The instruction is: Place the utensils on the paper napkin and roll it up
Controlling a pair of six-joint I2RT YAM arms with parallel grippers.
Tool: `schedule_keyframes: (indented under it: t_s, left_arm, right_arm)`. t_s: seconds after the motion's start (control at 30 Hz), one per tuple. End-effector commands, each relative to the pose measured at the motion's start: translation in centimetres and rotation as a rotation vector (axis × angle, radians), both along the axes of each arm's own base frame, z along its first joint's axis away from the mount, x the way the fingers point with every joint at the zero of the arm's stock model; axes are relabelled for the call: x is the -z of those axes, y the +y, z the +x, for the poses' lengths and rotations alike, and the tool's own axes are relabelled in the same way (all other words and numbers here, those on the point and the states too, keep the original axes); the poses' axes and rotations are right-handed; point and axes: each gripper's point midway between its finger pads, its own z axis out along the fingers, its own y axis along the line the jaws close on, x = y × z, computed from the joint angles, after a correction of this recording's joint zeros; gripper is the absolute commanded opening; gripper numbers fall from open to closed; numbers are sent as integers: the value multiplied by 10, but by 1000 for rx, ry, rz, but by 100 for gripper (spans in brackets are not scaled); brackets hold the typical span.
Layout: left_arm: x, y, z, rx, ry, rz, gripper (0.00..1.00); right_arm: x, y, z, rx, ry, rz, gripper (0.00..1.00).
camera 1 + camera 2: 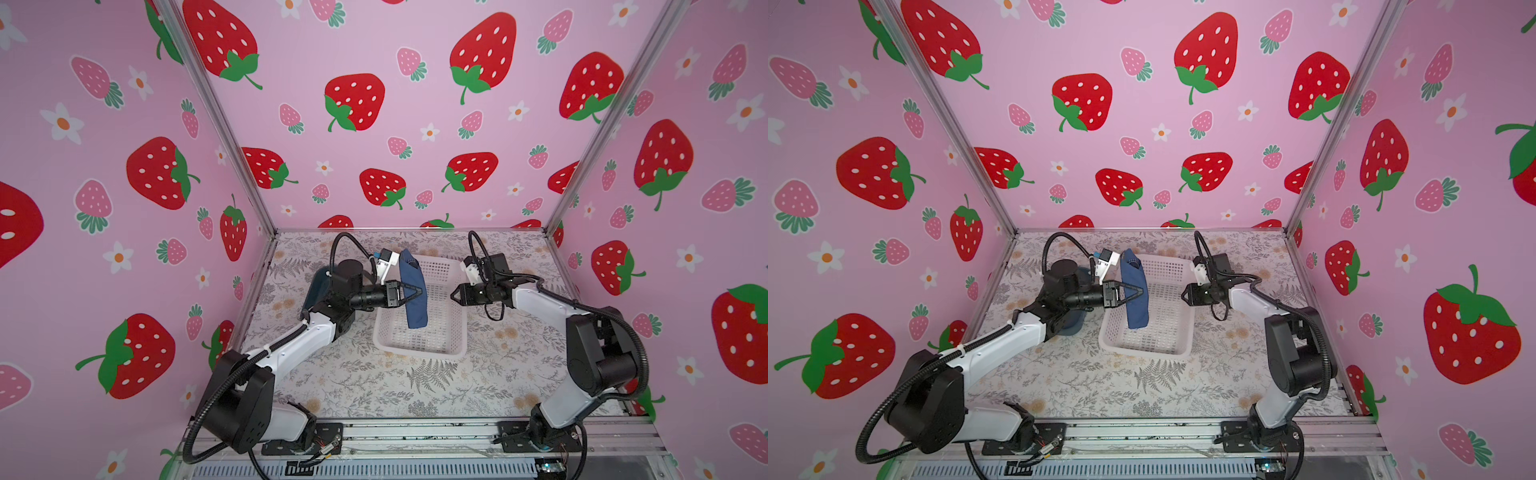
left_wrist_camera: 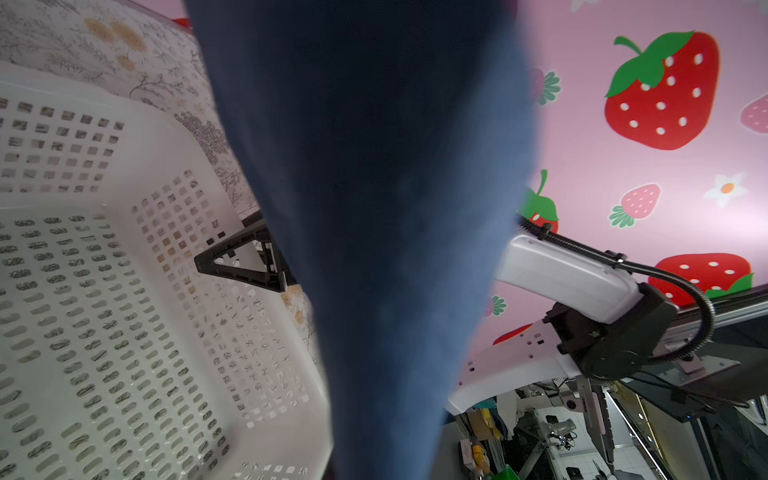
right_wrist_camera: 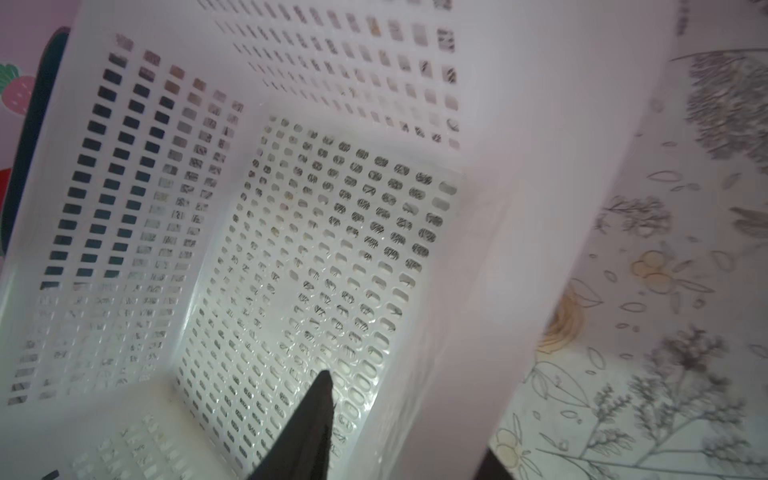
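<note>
Both top views: left gripper (image 1: 419, 291) clamps tube-shaped matte navy napkin (image 1: 417, 313) over perforated white basket (image 1: 417, 352); right gripper (image 1: 454, 296): grip unclear.

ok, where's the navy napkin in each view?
In a top view: napkin near centre, hanging over the white basket.
In a top view: napkin same spot, slightly further left, over the basket.
Left wrist: napkin fills the middle, top to bottom, blurred.
Right wrist: not in it.
Shared landmark: the white basket, in all four.
</note>
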Motion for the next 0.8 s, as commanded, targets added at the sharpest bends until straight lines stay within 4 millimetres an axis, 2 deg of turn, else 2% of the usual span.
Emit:
schedule_keyframes:
  t_s: [0.0, 0.1, 0.13, 0.17, 0.33, 0.47, 0.6, 0.77]
  left_arm:
    - [0, -14, 3, 63, 4, 46, 7]
    - [22, -25, 15, 66, 84, 108, 7]
    - [30, -30, 18, 72, 113, 130, 2]
    - [38, -36, 20, 83, 137, 149, 2]
    - [69, -60, 22, 131, 216, 211, 1]
    - [95, -74, 23, 146, 285, 253, 1]
    - [110, -77, 26, 125, 318, 261, 0]
    - [126, -80, 30, 110, 360, 264, 0]
  right_arm:
    - [-6, -5, -4, -24, -26, -29, 47]
    - [-15, -20, 0, 59, -84, -70, 51]
    - [-18, -26, 0, 83, -103, -78, 51]
    - [-23, -30, -2, 100, -119, -73, 55]
    - [-43, -53, -7, 260, -185, -36, 58]
    - [-51, -68, -19, 343, -218, -9, 58]
    - [-55, -71, -29, 359, -241, 25, 59]
    - [-61, -65, -35, 358, -244, 105, 59]
